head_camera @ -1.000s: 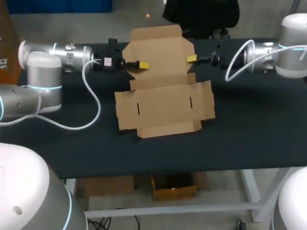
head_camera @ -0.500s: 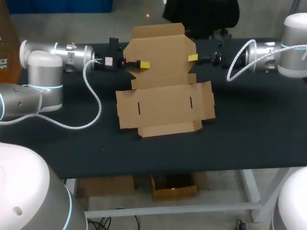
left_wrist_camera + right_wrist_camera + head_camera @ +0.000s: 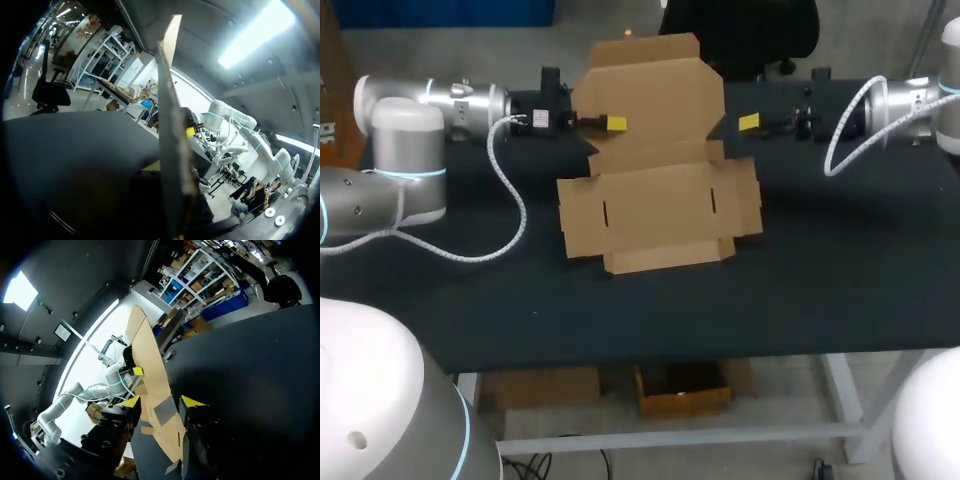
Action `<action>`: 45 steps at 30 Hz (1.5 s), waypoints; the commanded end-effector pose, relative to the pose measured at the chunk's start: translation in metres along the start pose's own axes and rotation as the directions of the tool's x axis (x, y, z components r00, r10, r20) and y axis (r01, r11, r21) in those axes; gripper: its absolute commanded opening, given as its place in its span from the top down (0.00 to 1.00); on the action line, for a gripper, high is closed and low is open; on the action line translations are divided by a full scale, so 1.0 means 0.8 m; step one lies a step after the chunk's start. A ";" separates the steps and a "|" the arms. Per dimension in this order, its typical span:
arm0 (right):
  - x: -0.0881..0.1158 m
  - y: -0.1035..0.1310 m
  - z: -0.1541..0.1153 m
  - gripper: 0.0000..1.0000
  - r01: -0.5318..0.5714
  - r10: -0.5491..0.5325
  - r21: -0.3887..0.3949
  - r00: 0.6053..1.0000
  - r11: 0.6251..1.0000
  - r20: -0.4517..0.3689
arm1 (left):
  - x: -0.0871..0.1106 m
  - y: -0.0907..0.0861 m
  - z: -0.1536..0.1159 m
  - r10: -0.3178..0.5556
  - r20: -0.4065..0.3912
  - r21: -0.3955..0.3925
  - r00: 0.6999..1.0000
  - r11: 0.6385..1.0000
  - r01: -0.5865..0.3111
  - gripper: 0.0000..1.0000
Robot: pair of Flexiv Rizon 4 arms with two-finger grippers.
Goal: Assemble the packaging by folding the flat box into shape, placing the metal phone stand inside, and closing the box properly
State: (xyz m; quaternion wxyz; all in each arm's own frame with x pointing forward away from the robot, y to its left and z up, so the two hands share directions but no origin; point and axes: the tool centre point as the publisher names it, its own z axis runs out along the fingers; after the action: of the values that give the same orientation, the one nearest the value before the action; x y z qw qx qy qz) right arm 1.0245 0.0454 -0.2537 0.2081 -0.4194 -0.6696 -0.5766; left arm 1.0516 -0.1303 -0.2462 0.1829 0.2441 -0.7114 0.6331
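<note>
Item: flat cardboard box (image 3: 660, 210) held over desk (image 3: 840, 260), folding barely begun.
Base panels hang tilted over mid-desk; the rear panel (image 3: 655, 95) stands raised. Jaws of the left gripper (image 3: 613, 123) are clamped on that panel's left edge; those of the right gripper (image 3: 750, 122) are apart, just beside its right edge, not touching. Side walls unfolded, metal phone stand not in view, closing not yet done: most of the task judged outstanding.
</note>
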 end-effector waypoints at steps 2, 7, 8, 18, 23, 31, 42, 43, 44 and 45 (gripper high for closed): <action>0.039 -0.026 -0.037 0.63 0.009 -0.006 -0.019 0.987 1.000 0.161 | -0.008 -0.007 0.004 0.020 -0.024 -0.006 1.000 1.000 -0.020 1.00; 0.058 -0.048 -0.059 1.00 0.012 -0.010 -0.005 0.971 1.000 0.238 | -0.010 -0.015 0.010 0.051 -0.039 -0.012 0.998 0.999 -0.051 1.00; 0.061 -0.052 -0.062 1.00 0.011 -0.010 -0.002 0.967 1.000 0.254 | -0.011 -0.017 0.010 0.058 -0.039 -0.013 0.998 0.998 -0.059 1.00; 0.080 -0.091 -0.078 1.00 0.006 -0.018 0.036 0.939 0.999 0.345 | -0.010 -0.035 0.014 0.111 -0.023 -0.010 0.994 0.994 -0.111 1.00; 0.082 -0.107 -0.074 1.00 -0.002 -0.019 0.053 0.920 0.999 0.391 | -0.010 -0.041 0.018 0.126 -0.019 -0.020 0.992 0.992 -0.126 1.00; 0.085 -0.138 -0.068 1.00 0.029 -0.069 0.095 0.890 0.995 0.451 | -0.008 -0.046 0.020 0.139 -0.019 -0.025 0.990 0.990 -0.139 1.00; 0.085 -0.144 -0.065 1.00 0.022 -0.068 0.104 0.884 0.994 0.463 | -0.008 -0.046 0.020 0.139 -0.019 -0.025 0.990 0.990 -0.139 1.00; 0.085 -0.144 -0.065 1.00 0.022 -0.068 0.104 0.884 0.994 0.463 | -0.008 -0.046 0.020 0.139 -0.019 -0.025 0.990 0.990 -0.139 1.00; 0.085 -0.144 -0.065 1.00 0.022 -0.068 0.104 0.884 0.994 0.463 | -0.008 -0.046 0.020 0.139 -0.019 -0.025 0.990 0.990 -0.139 1.00; 0.085 -0.144 -0.065 1.00 0.022 -0.068 0.104 0.884 0.994 0.463 | -0.008 -0.046 0.020 0.139 -0.019 -0.025 0.990 0.990 -0.139 1.00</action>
State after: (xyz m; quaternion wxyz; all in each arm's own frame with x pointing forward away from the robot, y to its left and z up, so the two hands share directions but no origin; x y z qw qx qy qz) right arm 0.8846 0.0189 -0.2588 0.0503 -0.5180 -0.7360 -0.4330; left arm 1.0778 -0.1481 -0.2218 0.1463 0.1872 -0.7334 0.6369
